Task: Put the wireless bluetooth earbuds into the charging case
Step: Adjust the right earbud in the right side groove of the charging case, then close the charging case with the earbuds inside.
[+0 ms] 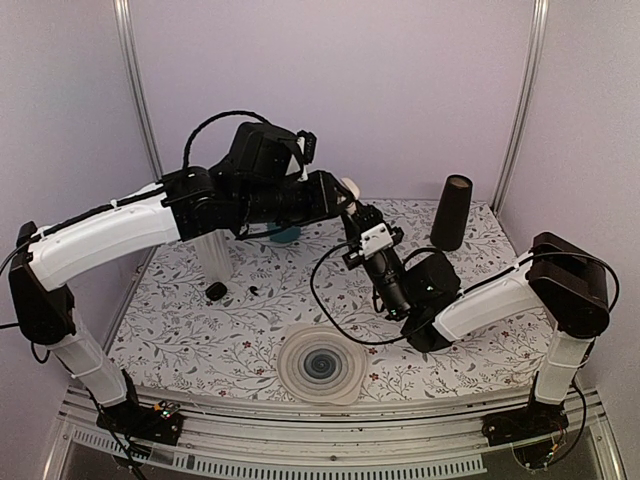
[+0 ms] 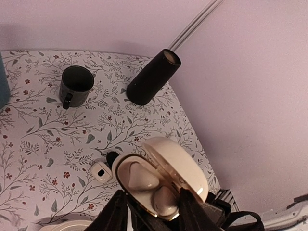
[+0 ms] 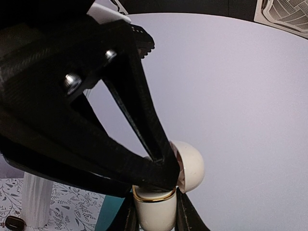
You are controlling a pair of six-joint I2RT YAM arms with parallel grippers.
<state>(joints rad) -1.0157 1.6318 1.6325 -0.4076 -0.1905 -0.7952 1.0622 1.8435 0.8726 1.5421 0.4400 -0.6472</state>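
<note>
The white charging case hangs in the air with its lid open, above the back middle of the table, and shows as a white spot in the top view. My left gripper is part open close to its base. My right gripper reaches up from below, and its fingers press the gold-rimmed base on two sides. I cannot tell whether the two sockets hold earbuds. A small white earbud with a black tip lies on the cloth below.
A black mug and a tall black cylinder stand at the back right. A round plate lies at the front middle. A white post, a teal object and small black items sit on the left.
</note>
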